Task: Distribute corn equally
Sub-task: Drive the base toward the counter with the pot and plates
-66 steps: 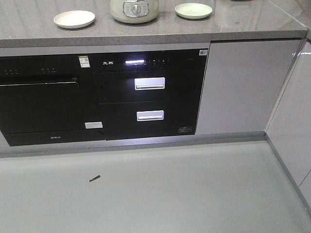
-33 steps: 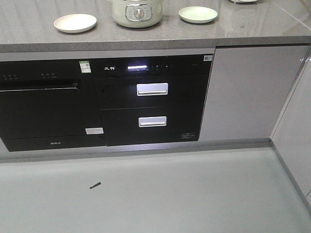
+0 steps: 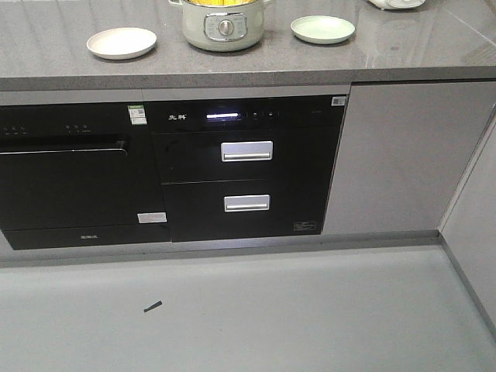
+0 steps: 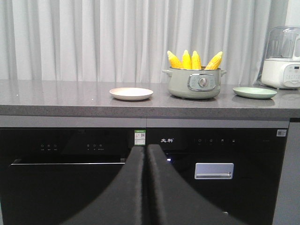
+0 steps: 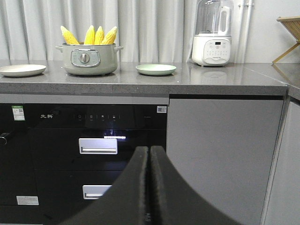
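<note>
Several yellow corn cobs stand upright in a pale green pot on the grey counter. A cream plate lies left of the pot, a light green plate to its right. My left gripper is shut and empty, low in front of the black appliance fronts, well short of the counter. My right gripper is also shut and empty, below counter height.
Black built-in appliances with two silver drawer handles fill the front under the counter. A grey cabinet door is to the right. A white blender stands at the counter's right. A small dark scrap lies on the floor.
The counter and appliances have slid down in the front view, and the pot's rim with yellow corn now shows; the view is rising or tilting upward.
</note>
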You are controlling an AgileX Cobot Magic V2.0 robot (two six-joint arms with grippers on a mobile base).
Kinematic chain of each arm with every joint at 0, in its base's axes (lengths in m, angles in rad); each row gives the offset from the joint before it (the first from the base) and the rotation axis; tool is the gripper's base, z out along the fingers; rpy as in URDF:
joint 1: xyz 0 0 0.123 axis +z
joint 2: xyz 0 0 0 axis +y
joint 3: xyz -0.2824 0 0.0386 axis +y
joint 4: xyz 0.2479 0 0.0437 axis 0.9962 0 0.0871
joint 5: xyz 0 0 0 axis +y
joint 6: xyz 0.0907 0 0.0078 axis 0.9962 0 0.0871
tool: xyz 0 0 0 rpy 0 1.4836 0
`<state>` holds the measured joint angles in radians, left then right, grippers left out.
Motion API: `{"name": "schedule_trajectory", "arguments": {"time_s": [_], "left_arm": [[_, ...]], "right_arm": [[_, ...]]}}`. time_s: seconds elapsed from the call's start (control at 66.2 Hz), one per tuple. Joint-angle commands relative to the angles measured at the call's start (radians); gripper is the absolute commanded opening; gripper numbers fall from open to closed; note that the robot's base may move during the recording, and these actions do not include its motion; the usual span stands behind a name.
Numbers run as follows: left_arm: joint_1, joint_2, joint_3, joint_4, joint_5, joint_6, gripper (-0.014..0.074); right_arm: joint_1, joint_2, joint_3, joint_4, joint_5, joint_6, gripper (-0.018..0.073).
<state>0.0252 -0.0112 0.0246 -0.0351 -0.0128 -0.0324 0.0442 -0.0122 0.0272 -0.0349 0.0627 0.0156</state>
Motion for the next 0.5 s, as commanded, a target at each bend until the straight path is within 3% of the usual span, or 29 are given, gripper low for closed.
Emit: {"name": "schedule_trajectory", "arguments": {"time_s": [0.0,0.483], "left_arm": [[0.004,-0.016,-0.016,-0.007,-0.079,-0.001,-0.0006],[0.004,-0.016,-0.016,-0.007,-0.079,-0.001,-0.0006]], "right_arm": [[-0.004,-0.008,0.008,-0.003,-0.07,-0.004,-0.0006],[-0.004,-0.008,0.008,-0.003,-0.069,-0.004,-0.0006]]}}
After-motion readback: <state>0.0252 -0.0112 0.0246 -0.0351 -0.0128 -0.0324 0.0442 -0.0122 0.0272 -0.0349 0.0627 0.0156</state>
